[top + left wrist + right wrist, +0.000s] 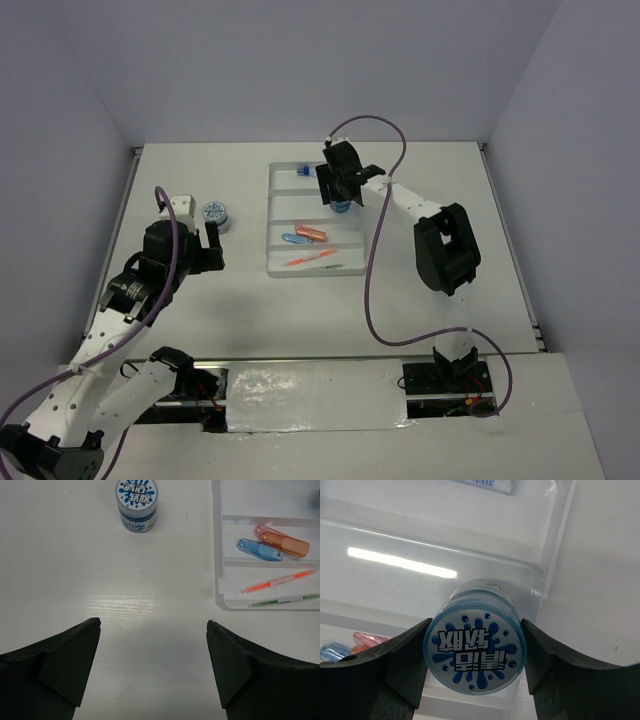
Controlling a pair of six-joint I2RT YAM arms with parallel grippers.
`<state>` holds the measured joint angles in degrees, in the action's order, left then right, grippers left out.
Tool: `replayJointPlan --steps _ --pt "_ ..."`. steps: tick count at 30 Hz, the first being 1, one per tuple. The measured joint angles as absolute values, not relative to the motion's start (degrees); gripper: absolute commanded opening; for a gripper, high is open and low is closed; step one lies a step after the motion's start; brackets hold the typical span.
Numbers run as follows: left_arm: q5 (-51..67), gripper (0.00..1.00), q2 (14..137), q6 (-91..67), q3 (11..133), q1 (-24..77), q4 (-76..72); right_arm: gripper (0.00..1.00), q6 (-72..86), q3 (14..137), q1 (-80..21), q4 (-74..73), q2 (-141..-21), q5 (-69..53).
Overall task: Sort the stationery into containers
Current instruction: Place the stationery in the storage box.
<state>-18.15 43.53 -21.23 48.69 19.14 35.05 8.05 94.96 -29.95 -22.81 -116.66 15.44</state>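
My right gripper is shut on a round blue-white tub, holding it over the right end of the white four-compartment tray. In the right wrist view both fingers press the tub's lid. A second tub stands on the table left of the tray, just beyond my open, empty left gripper; it also shows in the left wrist view. In the tray lie a white-blue tube, blue, orange and pink sticks, an orange pen and a green pen.
The tray's left wall stands right of the left gripper. The right arm's purple cable loops over the table right of the tray. Grey walls enclose the table on three sides.
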Motion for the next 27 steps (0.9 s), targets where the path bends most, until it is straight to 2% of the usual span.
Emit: replayJointPlan --steps 6,9,13,14,15,17,23,27 --pt "-18.2 0.99 43.9 -21.3 48.7 19.1 35.0 0.26 8.7 95.0 -29.9 -22.9 -118.3 14.6" --pt "-18.2 0.99 44.3 -21.4 48.7 19.1 35.1 0.35 9.1 95.0 -29.9 -22.3 -119.3 14.1" --pt "-18.2 0.99 44.4 -22.9 48.7 19.1 35.1 0.57 9.8 94.9 -29.9 -22.0 -120.4 12.7" --pt "-18.2 0.99 44.5 -23.5 48.7 19.1 35.1 0.69 10.0 94.9 -29.8 -21.8 -120.5 12.2" --pt "-18.2 0.99 44.5 -24.3 48.8 19.1 35.1 0.87 10.3 94.9 -29.8 -21.5 -120.5 11.8" --pt "-18.2 0.99 44.5 -25.9 48.9 19.1 35.1 1.00 10.9 95.0 -29.8 -20.6 -120.4 11.4" --pt "-18.2 0.99 44.8 -33.2 48.6 18.9 32.5 1.00 11.5 95.5 -29.8 -19.9 -120.3 11.2" --pt "-18.9 0.99 50.3 -37.3 48.4 18.9 27.9 1.00 11.7 95.4 -29.8 -20.9 -118.4 11.4"
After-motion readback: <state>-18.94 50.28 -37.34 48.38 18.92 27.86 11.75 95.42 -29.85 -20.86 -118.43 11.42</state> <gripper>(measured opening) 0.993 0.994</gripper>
